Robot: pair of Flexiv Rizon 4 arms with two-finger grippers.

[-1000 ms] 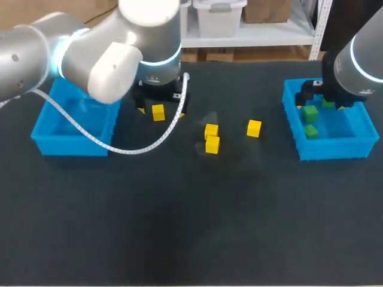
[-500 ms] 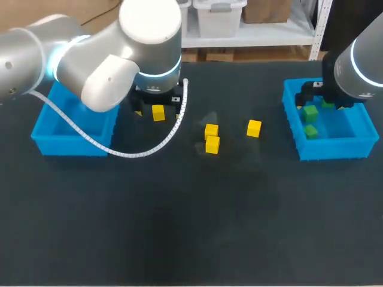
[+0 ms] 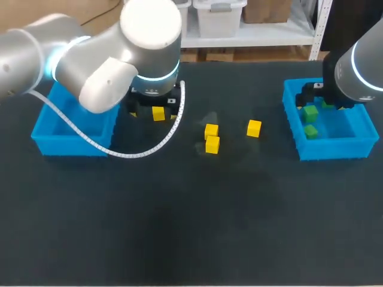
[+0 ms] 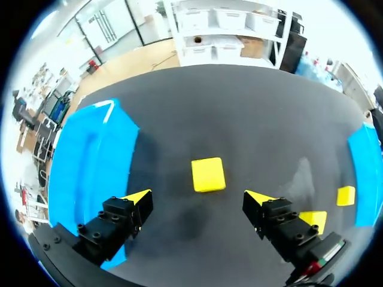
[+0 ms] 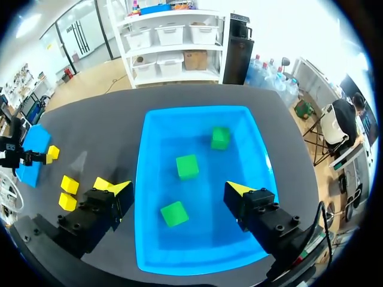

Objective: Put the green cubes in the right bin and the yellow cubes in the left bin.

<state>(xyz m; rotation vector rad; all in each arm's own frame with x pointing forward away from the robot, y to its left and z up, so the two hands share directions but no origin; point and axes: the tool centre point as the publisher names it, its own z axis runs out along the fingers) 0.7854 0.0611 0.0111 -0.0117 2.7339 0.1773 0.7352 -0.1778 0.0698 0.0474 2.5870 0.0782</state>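
Blue bins (image 3: 69,146), green cubes (image 5: 187,167), yellow cubes (image 4: 208,174), blackish table (image 3: 191,227).

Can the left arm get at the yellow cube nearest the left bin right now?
Likely yes. The left tool is open with that yellow cube just ahead of its fingers, alone on bare table; the left bin stands apart to one side, nothing in between.

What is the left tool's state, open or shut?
Open. The left tool has its fingers wide apart, touching nothing; the yellow cube lies ahead.

Was bright, lit from up high, with a soft shadow by the yellow cube (image 4: 208,174) and pale shine on the black table (image 4: 239,119).
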